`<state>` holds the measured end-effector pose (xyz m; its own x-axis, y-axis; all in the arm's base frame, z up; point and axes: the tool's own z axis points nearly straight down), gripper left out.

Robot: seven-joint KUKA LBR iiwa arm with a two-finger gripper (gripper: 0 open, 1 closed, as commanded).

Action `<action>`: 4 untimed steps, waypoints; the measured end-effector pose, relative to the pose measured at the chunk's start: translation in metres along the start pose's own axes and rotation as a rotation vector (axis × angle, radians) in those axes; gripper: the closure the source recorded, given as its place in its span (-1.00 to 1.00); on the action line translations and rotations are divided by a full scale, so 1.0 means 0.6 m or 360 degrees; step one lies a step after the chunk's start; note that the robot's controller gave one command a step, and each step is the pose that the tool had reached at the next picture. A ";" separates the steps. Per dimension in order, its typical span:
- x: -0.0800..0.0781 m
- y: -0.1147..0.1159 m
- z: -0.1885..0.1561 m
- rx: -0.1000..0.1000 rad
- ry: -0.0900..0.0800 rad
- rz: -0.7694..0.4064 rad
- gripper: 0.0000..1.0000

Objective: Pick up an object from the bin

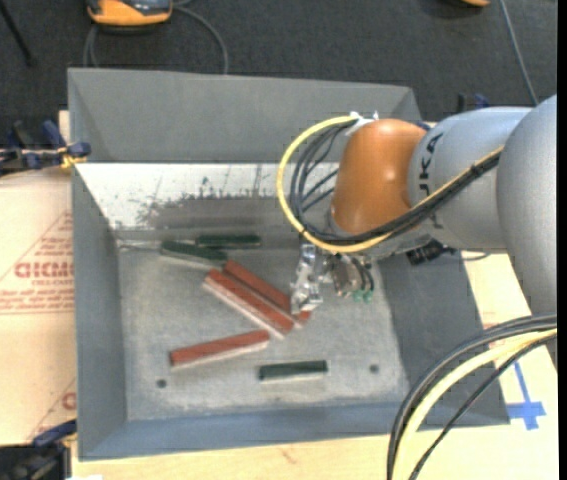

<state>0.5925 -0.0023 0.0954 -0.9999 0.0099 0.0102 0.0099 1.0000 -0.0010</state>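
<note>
Because the bin (93, 298) holds only a few flat sticks, most of them lying apart, a clean pick is mostly a matter of choosing one and squaring up to it. Nearest the front wall lies a short dark green stick (293, 371), alone on the floor. Just behind it and to the left, a single red-brown stick (220, 349) lies at a slight slant, also free on all sides. In the middle of the bin, two paired red-brown sticks (251, 293) lie side by side and touching, running diagonally. The fingers (306, 286) stand low at their right-hand end. Whether they are open or closed, or have hold of anything, I cannot tell. Farthest back, two short dark green sticks (225, 240) rest by the foot of the rear wall.

The paired sticks look the likely target. To take one well, the fingers should span it across its narrow width, reach the floor before closing, and grip nearer its middle so that it lifts level and leaves its neighbour behind.
</note>
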 end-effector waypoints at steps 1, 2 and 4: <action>-0.003 0.002 0.008 -0.0002 -0.0035 0.0000 -1.00; 0.001 0.001 0.013 0.0000 -0.0024 -0.0002 1.00; 0.000 -0.022 -0.255 -0.0001 -0.0028 0.0020 1.00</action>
